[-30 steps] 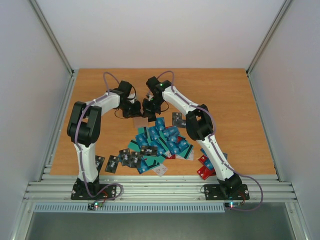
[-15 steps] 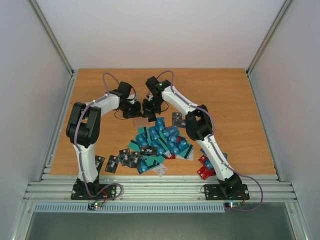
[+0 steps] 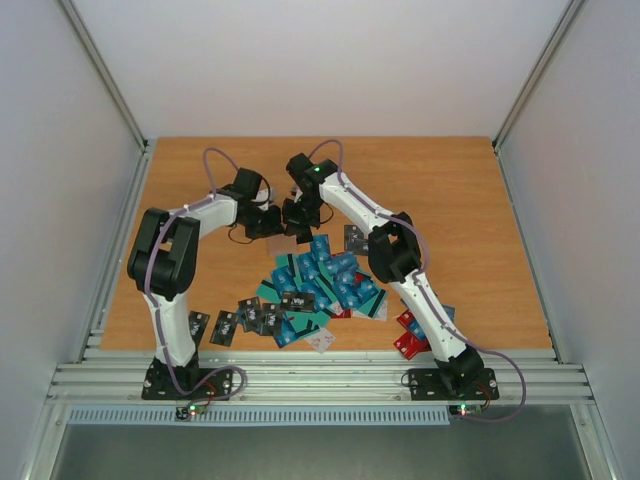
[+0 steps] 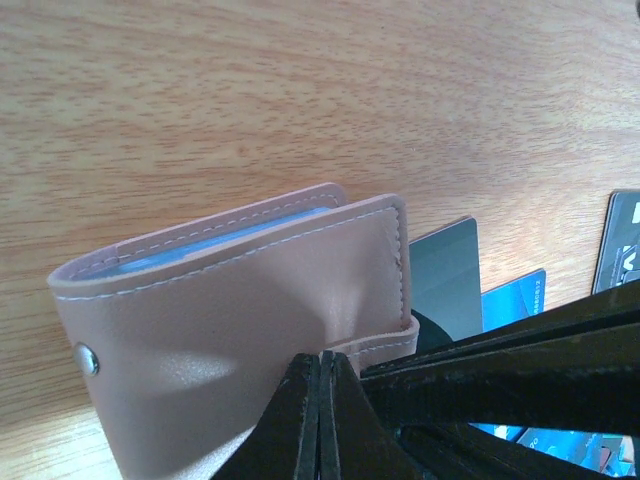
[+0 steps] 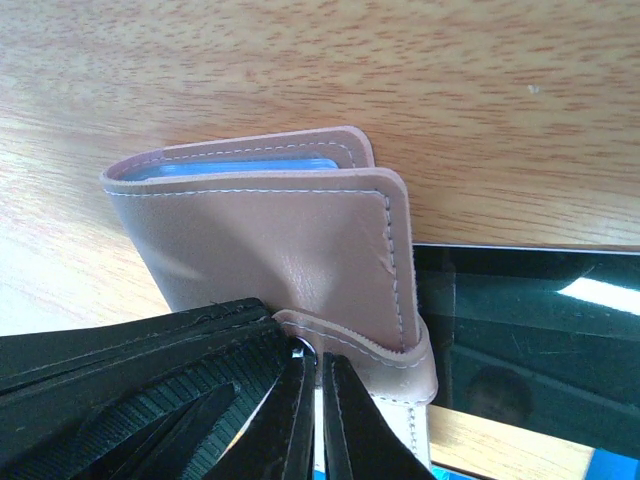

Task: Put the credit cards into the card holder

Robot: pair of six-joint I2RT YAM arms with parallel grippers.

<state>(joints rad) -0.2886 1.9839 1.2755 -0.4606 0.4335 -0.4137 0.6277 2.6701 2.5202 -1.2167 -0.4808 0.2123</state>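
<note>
Barely any change: both arms nudged slightly left. The card holder (image 5: pixel 270 240) stays just past the far edge of the credit cards (image 3: pixel 325 280), with a blue card (image 5: pixel 230 168) tucked inside. The left gripper (image 4: pixel 320 400) and right gripper (image 5: pixel 318 400) are pinched closed at its flap, but I can't tell if they're actually gripping it.

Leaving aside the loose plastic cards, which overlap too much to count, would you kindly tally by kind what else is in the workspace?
Black-and-white robot arms: 2, the left arm and the right arm.
Soft, stitched pinkish-brown card holder, blue card edges showing inside: 1.
Total: 3.
</note>
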